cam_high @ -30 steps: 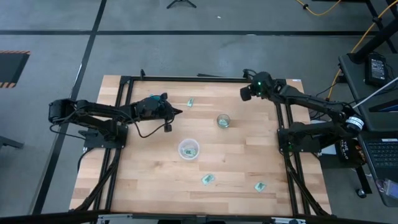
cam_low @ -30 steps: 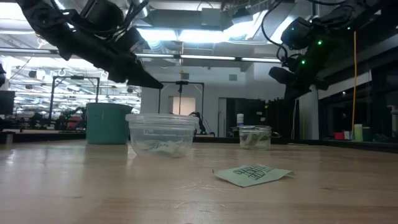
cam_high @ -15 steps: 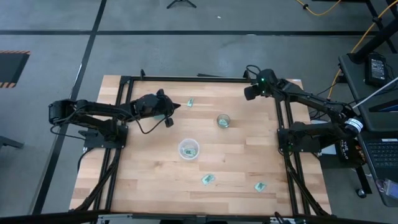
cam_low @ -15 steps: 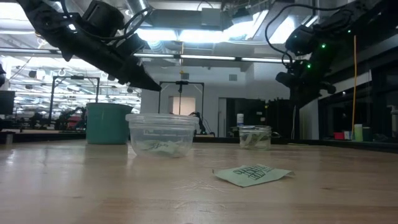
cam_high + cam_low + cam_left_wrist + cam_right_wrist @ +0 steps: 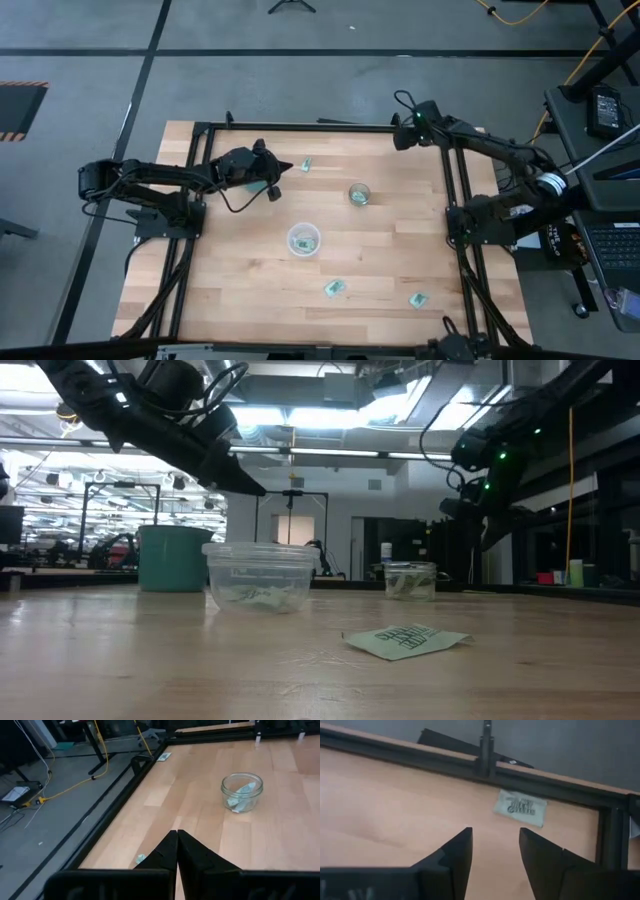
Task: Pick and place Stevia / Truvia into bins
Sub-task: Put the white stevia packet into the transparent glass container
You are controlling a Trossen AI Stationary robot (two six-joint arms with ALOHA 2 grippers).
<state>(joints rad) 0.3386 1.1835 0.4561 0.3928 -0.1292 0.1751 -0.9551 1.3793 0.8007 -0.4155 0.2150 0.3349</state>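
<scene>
A: Left fingers (image 5: 176, 851) pressed together, empty, above the packet (image 5: 306, 164) near the far edge. Lining up a grab?

B: Probably. Right fingers (image 5: 495, 851) spread, empty, facing another packet (image 5: 520, 808) at the far right corner.

Pale wood bench (image 5: 240, 260). Teal cup (image 5: 175, 558); clear glass cup (image 5: 242, 793); whitish translucent cup (image 5: 260, 575). Pale green packets (image 5: 407, 640) with dark print. Black arms.

Grey floor (image 5: 300, 80), bright ceiling lights (image 5: 330, 415)
</scene>
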